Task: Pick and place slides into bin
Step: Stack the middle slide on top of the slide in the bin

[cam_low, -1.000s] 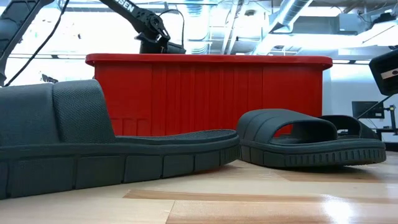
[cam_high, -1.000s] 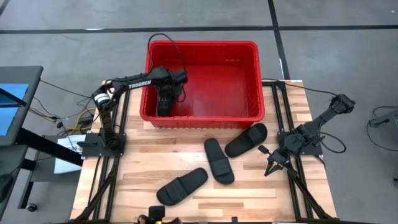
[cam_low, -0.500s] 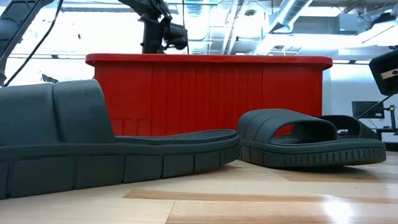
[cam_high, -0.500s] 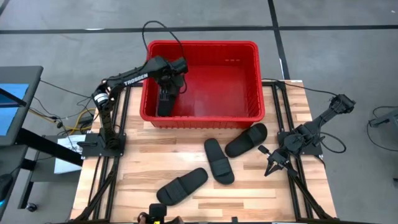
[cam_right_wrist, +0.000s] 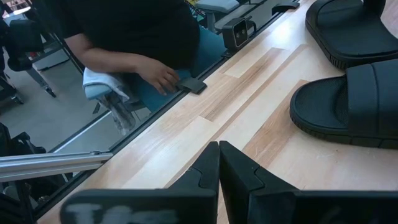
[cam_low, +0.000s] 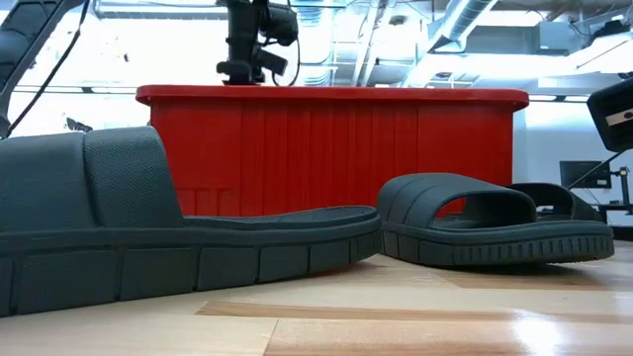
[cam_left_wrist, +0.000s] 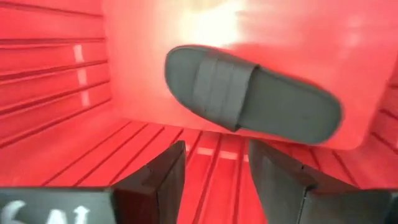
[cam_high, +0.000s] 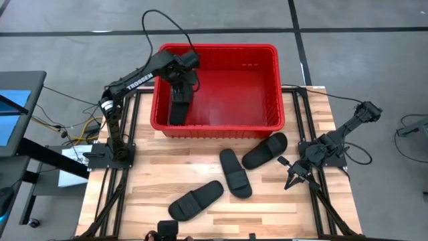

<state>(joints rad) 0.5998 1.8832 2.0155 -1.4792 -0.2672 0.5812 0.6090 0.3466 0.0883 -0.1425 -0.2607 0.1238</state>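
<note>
The red bin (cam_high: 267, 63) stands at the table's far side. One black slide (cam_left_wrist: 249, 90) lies sole down on the bin's floor along its left wall (cam_high: 176, 110). My left gripper (cam_left_wrist: 214, 180) hangs open above that slide, over the bin's left part (cam_high: 180, 79) and above the rim (cam_low: 240, 69). Three more slides (cam_high: 264, 150) (cam_high: 195, 199) lie on the table in front of the bin, (cam_high: 235, 173),. My right gripper (cam_high: 292, 179) rests shut at the table's right side, near the rightmost slide (cam_right_wrist: 348, 112).
A person sits at the table's near edge, with a hand (cam_right_wrist: 155, 74) on a small dark object by the rail. The wooden tabletop (cam_high: 160, 167) is bare to the left of the slides. Most of the bin's floor (cam_high: 234, 100) is free to the right of the slide.
My left gripper has risen straight up out of the bin, from near its floor to above the rim, staying open. The slide in the bin has stayed lying on the floor. The slides on the table have not moved.
</note>
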